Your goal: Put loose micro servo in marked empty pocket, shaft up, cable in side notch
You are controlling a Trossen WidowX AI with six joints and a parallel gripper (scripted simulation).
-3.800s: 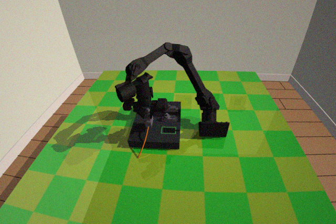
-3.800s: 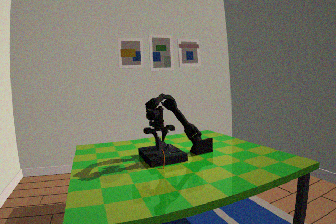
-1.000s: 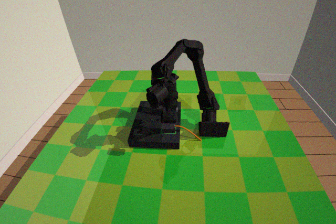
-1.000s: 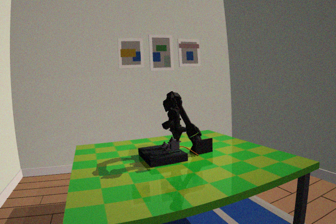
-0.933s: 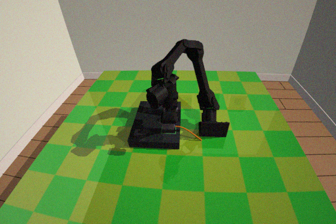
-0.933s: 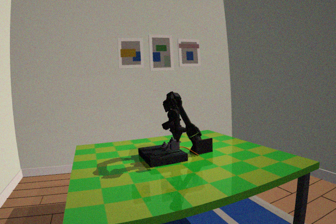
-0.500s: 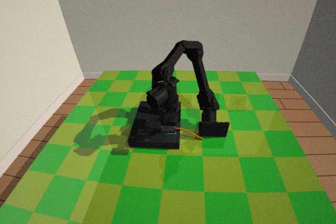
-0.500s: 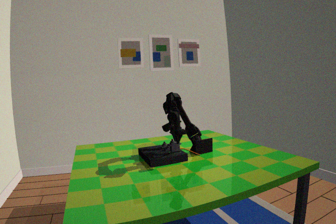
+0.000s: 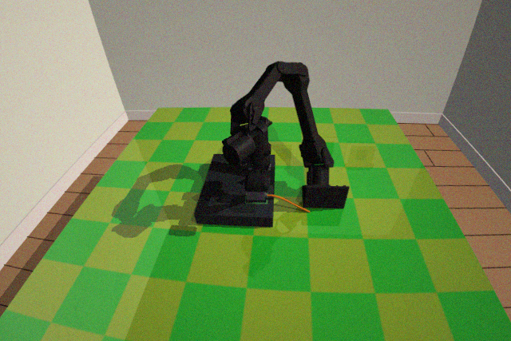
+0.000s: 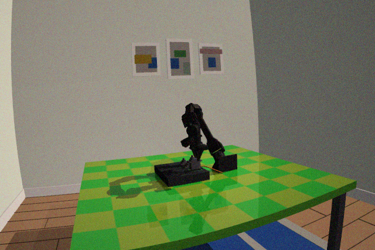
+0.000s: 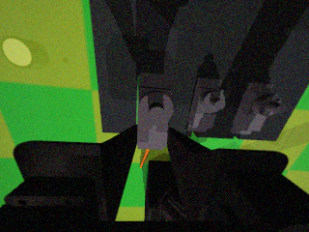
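Observation:
My gripper (image 9: 256, 187) (image 10: 198, 157) (image 11: 152, 130) is shut on the loose grey micro servo (image 9: 256, 196) (image 10: 194, 163) (image 11: 155, 118), whose round top and shaft side face up. The servo is over the marked pocket (image 9: 256, 203) near the right edge of the dark deck (image 9: 231, 219) (image 10: 188, 179) (image 11: 113, 113). It covers most of the pocket; some green outline shows below it in the top view. The orange cable (image 9: 288, 200) (image 10: 211, 168) (image 11: 145, 159) runs out past the deck's edge. Whether the ears touch the deck or the cable is in the notch, I cannot tell.
Two other servos (image 11: 209, 107) (image 11: 257, 113) stand on the deck beside the held one. The arm's base (image 9: 325, 196) (image 10: 225, 163) stands right of the deck. A pale disc (image 11: 16, 52) shows at the wrist view's upper left.

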